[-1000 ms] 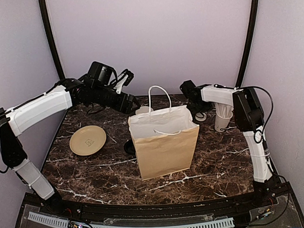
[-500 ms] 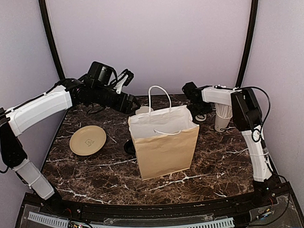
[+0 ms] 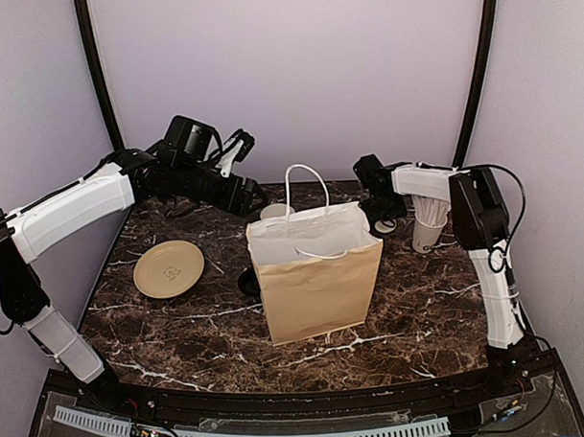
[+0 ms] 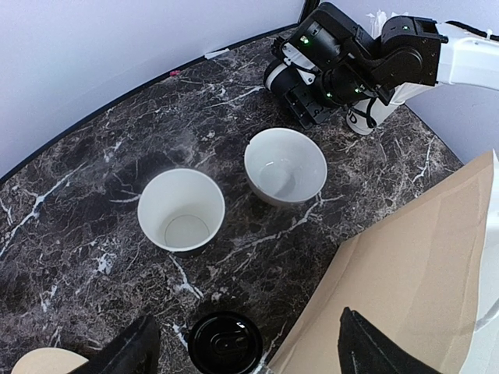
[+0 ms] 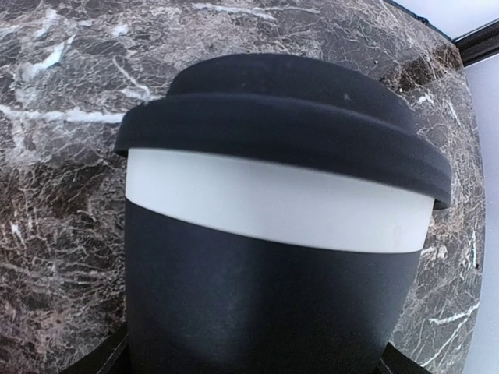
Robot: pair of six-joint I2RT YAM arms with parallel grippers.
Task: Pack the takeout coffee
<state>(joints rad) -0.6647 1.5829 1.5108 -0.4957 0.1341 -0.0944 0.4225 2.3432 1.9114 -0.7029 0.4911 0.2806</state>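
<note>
A black takeout coffee cup with a black dome lid (image 5: 273, 234) fills the right wrist view, standing on the marble between my right gripper's (image 5: 253, 360) fingers. Whether they press its sides I cannot tell. From above, that gripper (image 3: 380, 211) is at the back right, behind the brown paper bag (image 3: 318, 275). My left gripper (image 4: 249, 354) hangs open and empty above a low, round black object, which stands next to the bag's left side (image 3: 248, 280). A lidless cup with a white inside (image 4: 181, 210) stands upright further back.
A low white bowl (image 4: 285, 165) sits beside the lidless cup. A white cup of wrapped straws (image 3: 428, 223) stands just right of my right gripper. A tan plate (image 3: 168, 269) lies at the left. The bag stands upright in the middle, mouth open.
My right gripper's jaws have narrowed around the lidded cup and its wrist has turned slightly. The left arm has hardly moved.
</note>
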